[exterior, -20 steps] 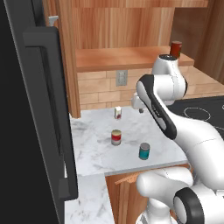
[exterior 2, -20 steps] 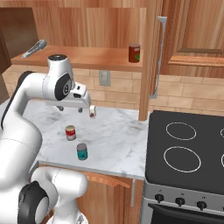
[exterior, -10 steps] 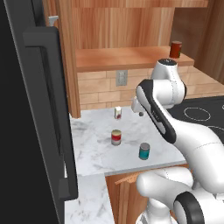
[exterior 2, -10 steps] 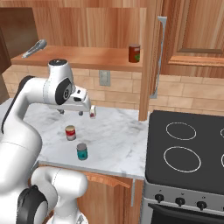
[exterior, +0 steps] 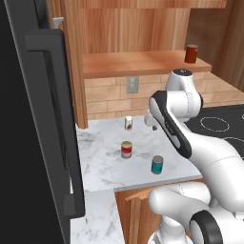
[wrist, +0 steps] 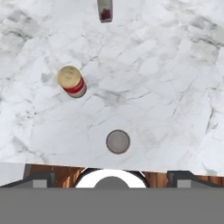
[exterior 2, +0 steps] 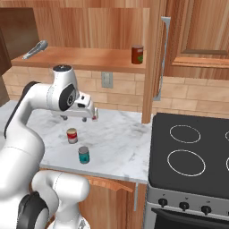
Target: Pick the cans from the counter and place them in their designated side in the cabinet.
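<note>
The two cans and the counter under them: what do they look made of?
Teal can and red can: probably metal, going by their grey and gold-tan lids; the bodies look like printed labels. Counter: polished-looking white marble or a lookalike, grey-veined.

Marble counter [exterior: 102, 162] bears teal can [exterior: 157, 165], red can [exterior: 126, 149].

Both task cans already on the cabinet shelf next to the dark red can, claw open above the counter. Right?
No. The right base view shows the teal can and red-and-tan can on the counter. The dark red can stands alone on the cabinet shelf. Claw is open.
</note>
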